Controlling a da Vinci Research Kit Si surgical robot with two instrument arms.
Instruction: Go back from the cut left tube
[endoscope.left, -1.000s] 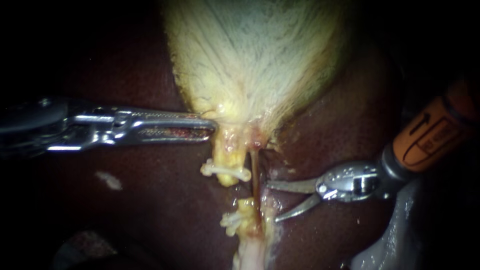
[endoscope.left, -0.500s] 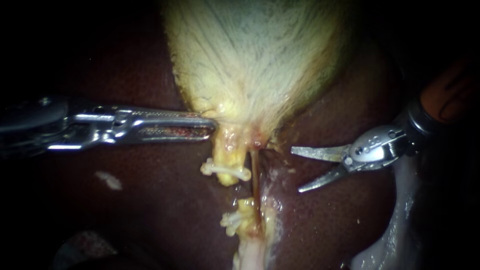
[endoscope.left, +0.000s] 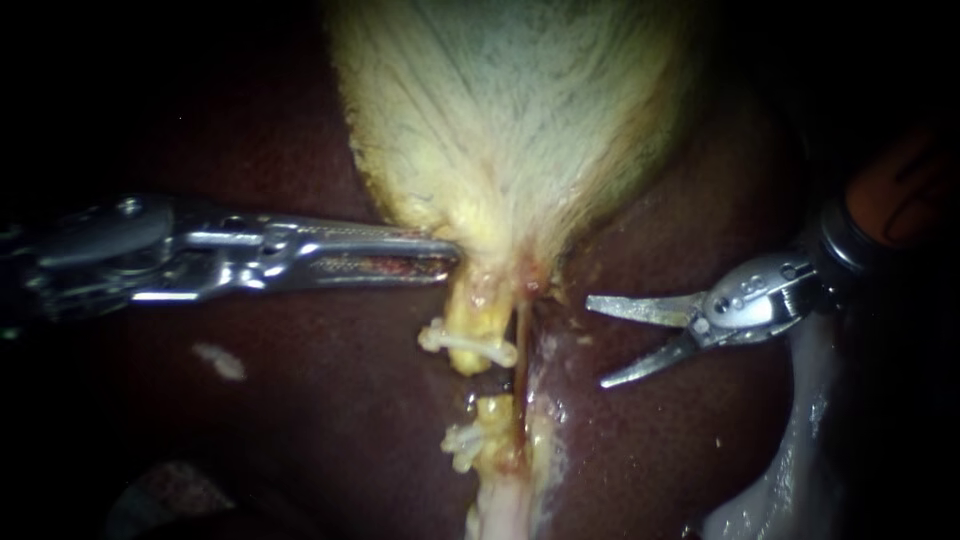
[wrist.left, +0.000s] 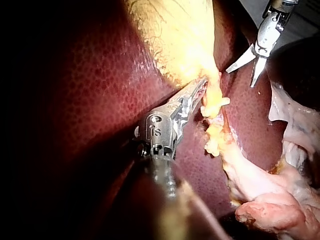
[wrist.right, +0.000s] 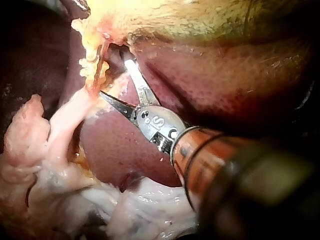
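The yellow, fatty cut left tube (endoscope.left: 474, 315) sits mid-scene, at the near end of the pale, white-streaked gallbladder (endoscope.left: 510, 110). Its long axis runs far to near, pointing away from the gallbladder. It is in two pieces with a dark gap between them. The far stump carries a white clip (endoscope.left: 468, 343) across its end. The near stump (endoscope.left: 492, 412) carries a second white clip (endoscope.left: 460, 440) and is cut off at the near edge. A thin reddish tube (endoscope.left: 519, 345) lies just right of both stumps.

The silver left instrument (endoscope.left: 445, 256) lies level, entering from the left, with its jaws closed on the gallbladder at its narrow near end. The right instrument (endoscope.left: 598, 342) enters from the right and points left. Its two slim blades are spread and hold nothing, and they stand apart from the tubes over the dark red liver (endoscope.left: 300, 380).

The right instrument's orange shaft is largely lost in shadow. The left instrument's shaft fades into darkness.
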